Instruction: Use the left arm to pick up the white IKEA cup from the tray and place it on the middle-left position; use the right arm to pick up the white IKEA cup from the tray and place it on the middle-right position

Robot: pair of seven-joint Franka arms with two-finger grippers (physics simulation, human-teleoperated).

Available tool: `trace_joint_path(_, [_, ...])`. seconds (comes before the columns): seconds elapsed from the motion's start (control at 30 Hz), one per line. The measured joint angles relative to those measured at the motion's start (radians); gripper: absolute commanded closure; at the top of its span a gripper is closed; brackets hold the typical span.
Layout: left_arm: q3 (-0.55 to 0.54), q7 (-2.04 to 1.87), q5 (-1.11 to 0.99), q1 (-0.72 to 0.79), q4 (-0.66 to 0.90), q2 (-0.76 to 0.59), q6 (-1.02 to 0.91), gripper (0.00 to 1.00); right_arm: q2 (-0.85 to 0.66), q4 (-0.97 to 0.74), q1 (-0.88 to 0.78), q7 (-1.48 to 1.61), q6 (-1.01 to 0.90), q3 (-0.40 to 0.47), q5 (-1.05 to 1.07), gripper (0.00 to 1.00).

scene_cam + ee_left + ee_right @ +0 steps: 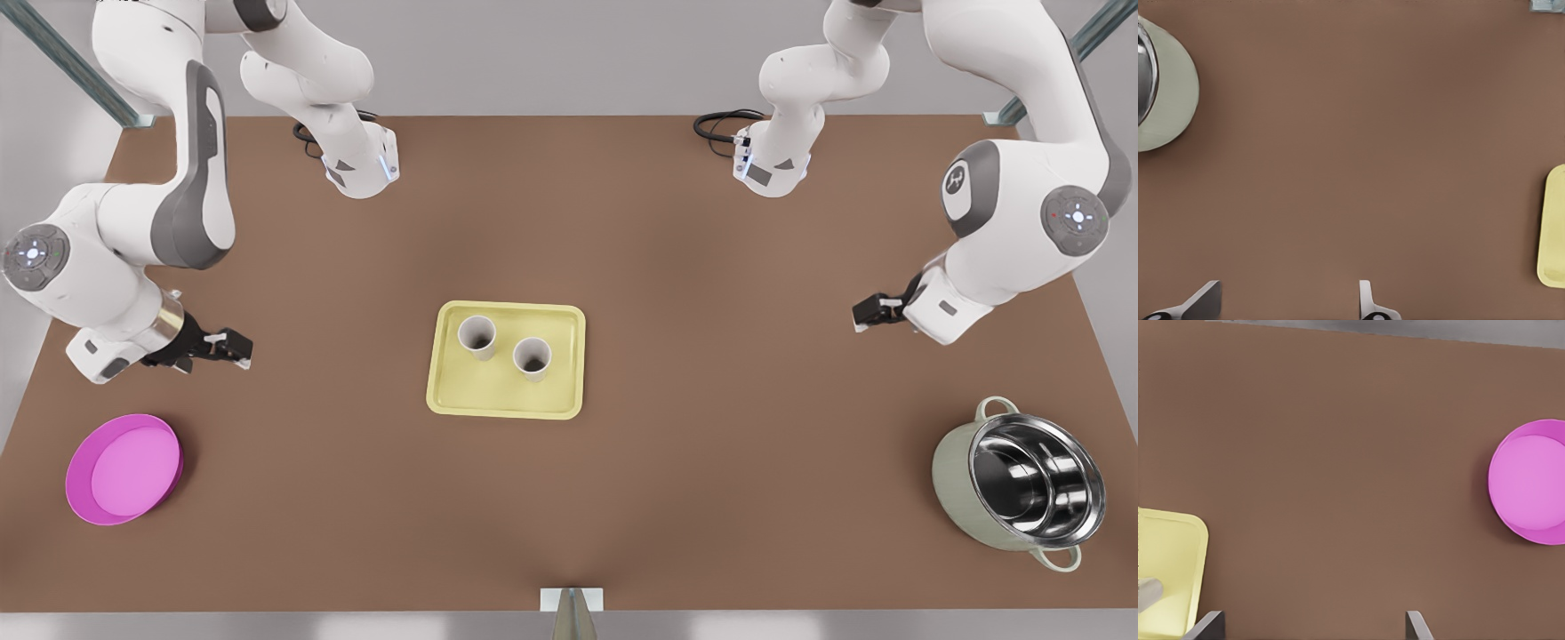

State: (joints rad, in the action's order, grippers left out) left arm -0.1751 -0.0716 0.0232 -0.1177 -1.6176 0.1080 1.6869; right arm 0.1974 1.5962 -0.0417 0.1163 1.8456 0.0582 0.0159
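The pale yellow tray (pixel 498 396) lies at the table's centre. Two white IKEA cups stand upright on it, one (pixel 477 337) toward the front view's left and the other (pixel 532 357) beside it on the right. My left gripper (pixel 867 313) hovers over the table at the front view's right, open, well away from the tray. Its fingertips (pixel 1368 303) frame bare table, with the tray's edge (pixel 1553 227) at the side. My right gripper (pixel 233 348) hangs at the front view's left, open and holding nothing. The right wrist view catches a tray corner (pixel 1171 547) and a bit of one cup (pixel 1148 595).
A round magenta dish (pixel 124 468) (pixel 1531 480) sits at the front-left corner of the front view. A grey-green steel-lined pot (pixel 1022 484) (pixel 1168 93) stands at the front right. Brown table stretches on either side of the tray.
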Motion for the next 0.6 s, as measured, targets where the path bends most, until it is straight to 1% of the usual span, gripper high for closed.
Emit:
trace_joint_path(0.1, [-0.001,-0.006,0.013,0.019,0.000,0.011,0.036,0.00,0.005,0.000,-0.010,0.014,0.038,-0.001,-0.001,0.00])
trace_joint_path(0.13, [-0.002,-0.010,0.018,0.049,-0.002,0.017,0.045,0.00,0.006,0.001,-0.031,0.018,0.045,-0.001,-0.002,0.00])
trace_joint_path(0.2, [-0.002,-0.021,0.002,0.186,0.019,0.044,0.062,0.00,0.007,-0.001,-0.101,0.026,0.053,-0.002,-0.003,0.00])
trace_joint_path(0.3, [-0.004,-0.090,-0.031,0.446,0.133,0.199,0.087,0.00,0.013,0.000,-0.198,0.037,0.059,-0.003,-0.005,0.00])
trace_joint_path(0.37, [-0.003,-0.160,-0.044,0.550,0.205,0.308,0.117,0.00,0.028,0.003,-0.280,0.042,0.058,-0.011,-0.003,0.00])
trace_joint_path(0.4, [-0.004,-0.198,-0.048,0.576,0.244,0.361,0.139,0.00,0.036,0.021,-0.325,0.045,0.058,-0.015,-0.002,0.00])
trace_joint_path(0.47, [-0.001,-0.273,-0.060,0.625,0.332,0.470,0.171,0.00,0.024,0.175,-0.362,0.051,0.116,-0.020,0.019,0.00])
trace_joint_path(0.53, [0.001,-0.340,-0.083,0.652,0.359,0.528,0.202,0.00,0.015,0.302,-0.359,0.058,0.196,-0.039,0.041,0.00])
trace_joint_path(0.6, [0.003,-0.402,-0.101,0.674,0.369,0.575,0.245,0.00,0.012,0.384,-0.362,0.064,0.279,-0.053,0.061,0.00])
